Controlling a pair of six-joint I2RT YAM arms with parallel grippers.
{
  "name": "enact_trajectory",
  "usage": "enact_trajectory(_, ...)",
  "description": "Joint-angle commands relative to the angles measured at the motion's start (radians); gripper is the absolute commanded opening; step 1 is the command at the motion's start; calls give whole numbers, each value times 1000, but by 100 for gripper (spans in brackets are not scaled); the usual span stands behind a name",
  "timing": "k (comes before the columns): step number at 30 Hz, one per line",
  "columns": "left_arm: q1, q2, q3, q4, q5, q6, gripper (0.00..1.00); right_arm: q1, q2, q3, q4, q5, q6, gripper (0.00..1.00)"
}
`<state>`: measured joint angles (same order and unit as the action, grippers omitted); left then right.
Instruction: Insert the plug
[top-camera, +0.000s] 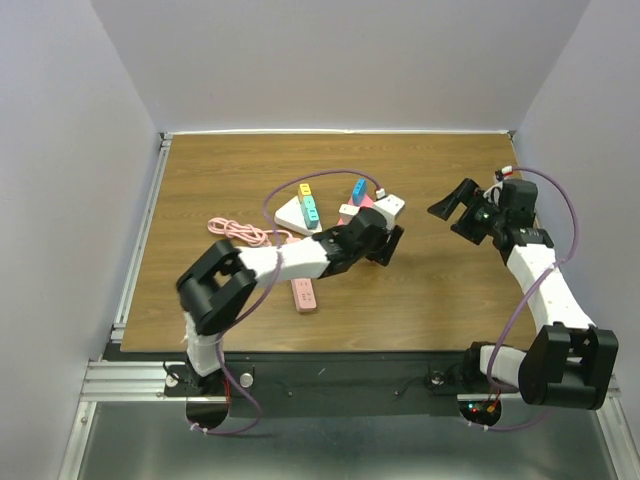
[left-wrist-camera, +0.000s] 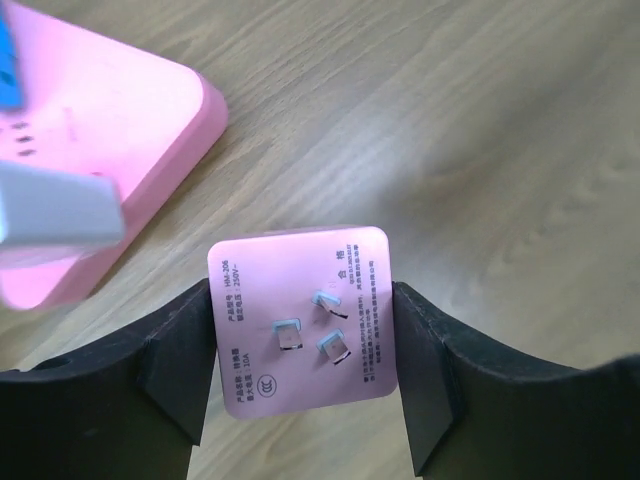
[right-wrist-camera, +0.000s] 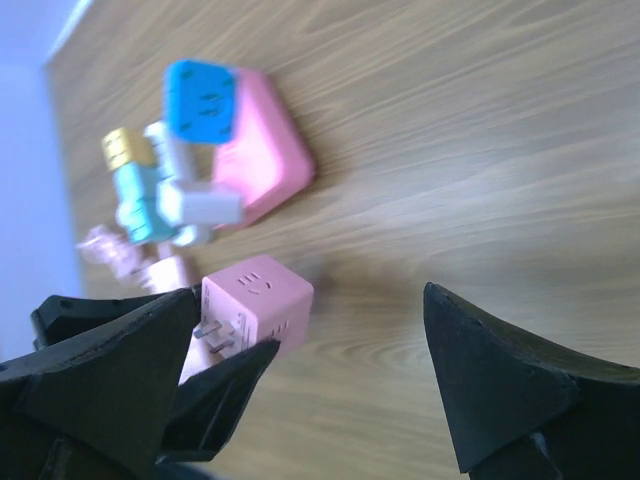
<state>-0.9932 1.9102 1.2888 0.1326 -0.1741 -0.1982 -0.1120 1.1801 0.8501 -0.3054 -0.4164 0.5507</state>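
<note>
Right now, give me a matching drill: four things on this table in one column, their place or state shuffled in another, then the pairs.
1 pink cube plug
2 blue adapter
3 right tool
4 pink cable

A open, holding nothing
B coiled, leftmost
C in the left tool
D on the pink power strip

Pairs: 1-C, 2-D, 3-A, 4-B
</note>
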Motion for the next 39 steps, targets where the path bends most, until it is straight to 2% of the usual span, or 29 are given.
enact_trajectory(1, -2, -273, -107, 381, 82, 157, 0, -8, -20, 70, 49, -261, 113, 100)
enact_trajectory(5, -2, -422, -219, 513, 169, 194, 0, -6, -16, 105, 52, -439, 205, 100)
enact_trajectory(9, -1, -497, -279, 634, 254, 232, 0, -6, -17, 121, 78, -573, 296, 100)
enact_trajectory(14, -1, -527, -282, 637, 294, 258, 0, -5, -40, 135, 167, -680, 469, 100)
enact_trajectory(17, -1, -550, -284, 639, 311, 261, 0, 8, -59, 112, 284, -713, 596, 100)
enact_trajectory(19, -1, -574, -290, 639, 314, 269, 0, 15, -73, 72, 455, -728, 703, 100)
enact_trajectory(20, -1, -574, -295, 639, 314, 269, 0, 15, -77, 54, 456, -728, 742, 100)
enact_trajectory(22, -1, -596, -299, 641, 306, 275, 0, 24, -88, 9, 639, -731, 901, 100)
enact_trajectory(23, -1, -609, -305, 641, 308, 276, 0, 38, -91, -44, 787, -725, 961, 100)
enact_trajectory(24, -1, -611, -306, 644, 308, 278, 0, 47, -91, -60, 833, -722, 1006, 100)
enact_trajectory(39, -1, -611, -283, 759, 392, 278, 0, 192, -70, -23, 832, -708, 1025, 100)
